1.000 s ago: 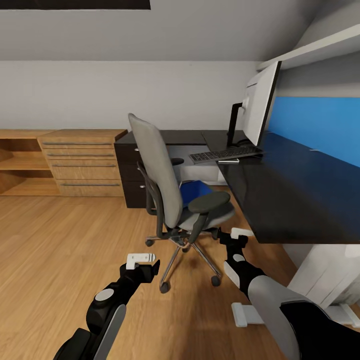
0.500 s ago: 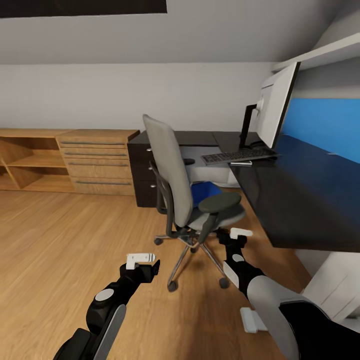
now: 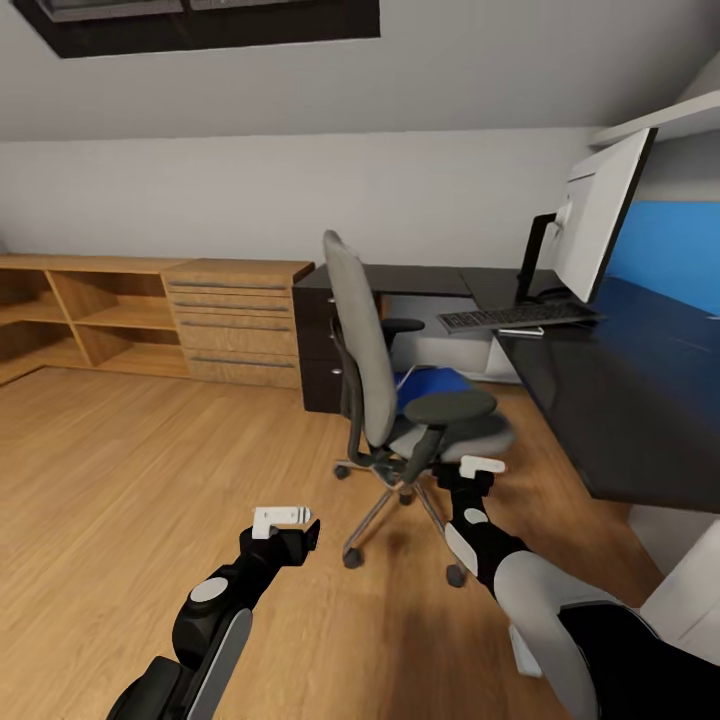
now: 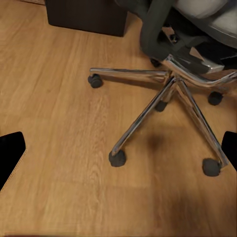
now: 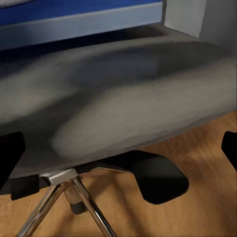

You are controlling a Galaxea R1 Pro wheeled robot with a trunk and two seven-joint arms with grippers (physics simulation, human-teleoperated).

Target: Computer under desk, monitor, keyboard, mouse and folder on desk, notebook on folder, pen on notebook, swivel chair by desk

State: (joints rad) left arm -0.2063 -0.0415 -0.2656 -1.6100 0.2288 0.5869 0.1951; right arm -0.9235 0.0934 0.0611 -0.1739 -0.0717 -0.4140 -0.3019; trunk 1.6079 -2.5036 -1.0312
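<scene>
From the head camera, the swivel chair point(image 3: 400, 400) stands on the wood floor point(image 3: 150, 470) just left of the black desk point(image 3: 620, 400), its back turned toward the robot's left. The blue folder point(image 3: 432, 384) lies flat on the seat, ahead of and slightly left of the right pincer point(image 3: 481, 466), which hangs just beside the near armrest; the left pincer point(image 3: 283, 518) is farther off, over bare floor. The right arm is clearly the nearer one for a reach up and forward over the seat edge. On the desk stand the monitor point(image 3: 605, 215) and, in front of it, the keyboard point(image 3: 518, 317).

From the left wrist, the chair's chrome star base point(image 4: 168, 98) sprawls below, and the dark fingertips point(image 4: 10, 153) sit at opposite edges, so that pincer is released.

From the right wrist, the grey seat underside looms close, a blue strip point(image 5: 79, 12) above it, probably the folder; fingertips point(image 5: 9, 155) far apart, holding nothing. No readable writing or brand anywhere.
</scene>
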